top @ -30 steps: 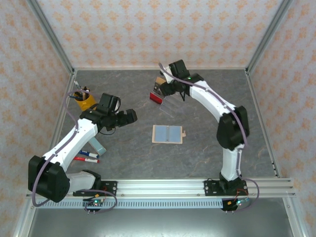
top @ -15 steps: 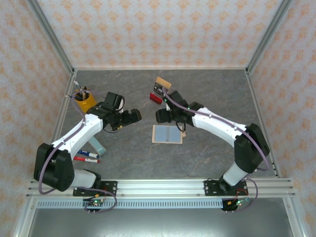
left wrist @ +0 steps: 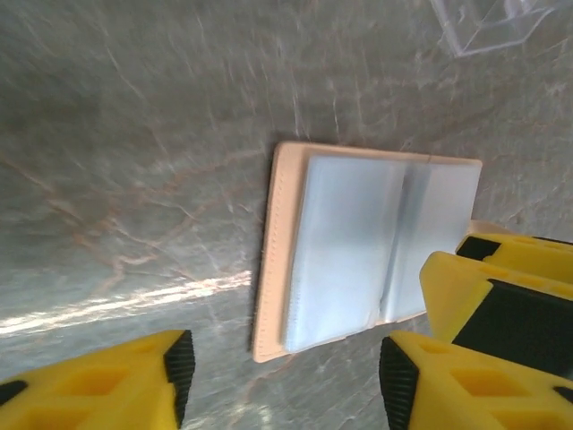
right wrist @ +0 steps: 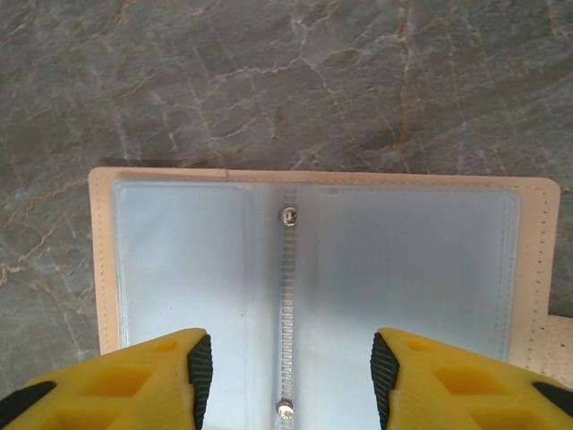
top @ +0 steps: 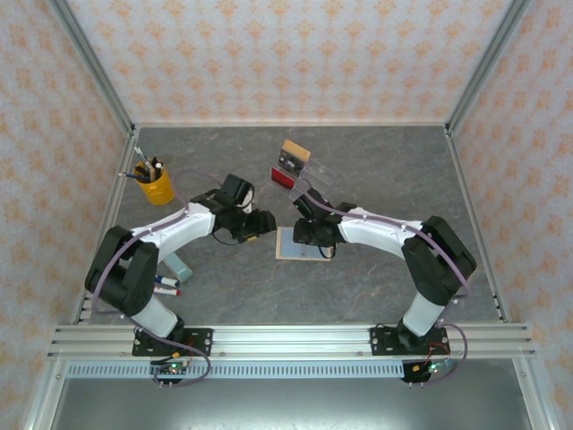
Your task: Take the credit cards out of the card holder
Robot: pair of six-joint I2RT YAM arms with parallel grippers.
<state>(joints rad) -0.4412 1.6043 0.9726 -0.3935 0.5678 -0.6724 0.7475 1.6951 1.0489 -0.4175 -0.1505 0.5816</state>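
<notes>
The card holder (right wrist: 179,260) lies open and flat on the table, a tan rim around plain grey-blue pockets and a metal spine. My right gripper (right wrist: 291,381) hangs open just over that spine, touching nothing. My left gripper (left wrist: 286,376) is open low beside the holder (left wrist: 349,242), at its left edge, nothing between its fingers. From above, the left gripper (top: 266,224) is beside the holder and the right gripper (top: 315,235) over it. A red credit card (top: 283,178) and a tan one with a black band (top: 294,154) stand at the back.
A clear acrylic stand (top: 309,184) holds the cards behind the wallet, its corner (left wrist: 483,22) in the left wrist view. At the left are a yellow cup of pens (top: 155,184), loose markers (top: 163,285) and a grey-green block (top: 179,266). Metal rails edge the table.
My right arm swung from the stand at the back down over the card holder. My left arm reached right to the holder's left edge.
</notes>
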